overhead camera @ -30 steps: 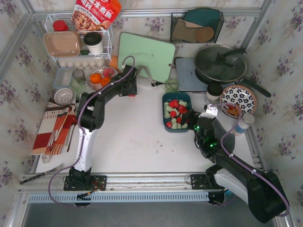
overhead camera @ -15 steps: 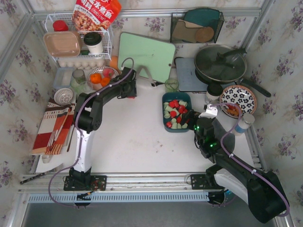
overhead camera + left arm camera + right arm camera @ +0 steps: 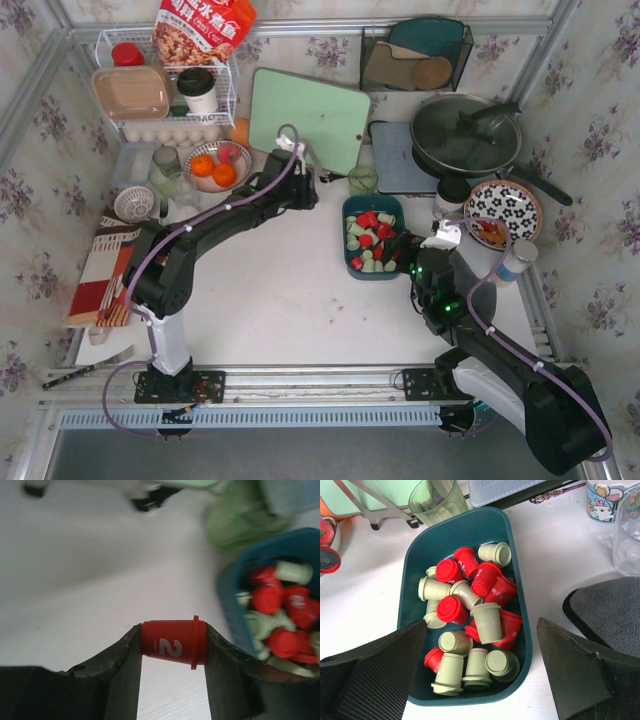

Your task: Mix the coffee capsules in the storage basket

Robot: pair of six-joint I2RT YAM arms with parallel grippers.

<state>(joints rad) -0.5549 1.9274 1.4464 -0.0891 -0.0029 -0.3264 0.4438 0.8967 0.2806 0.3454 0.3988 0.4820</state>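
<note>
Nearest, at the right gripper (image 3: 481, 622): spread wide, gripping nothing, one finger to either side of the near end of the storage basket (image 3: 465, 527); contact with the rim impossible to judge. Just beyond, on the white table (image 3: 270, 290), right of centre: the basket itself, long axis running near to far. Inside, heaped loosely, the coffee capsules (image 3: 451, 609), red and pale green, pointing every which way, some standing on end, some lying on their sides; mostly pale green at the near end, mostly red through the middle and toward the far end. Farther and to the left, beside the basket's far left corner, above bare table: the left gripper (image 3: 173, 645), closed on a single red capsule (image 3: 170, 639). Held crosswise, long axis from finger to finger, rimmed end against the finger on the basket side, plain end against the other, a white "2" on its wall. Just beyond the basket's far end, a green glass (image 3: 437, 500); farther still, a pale green cutting board (image 3: 310, 115), propped up.
</note>
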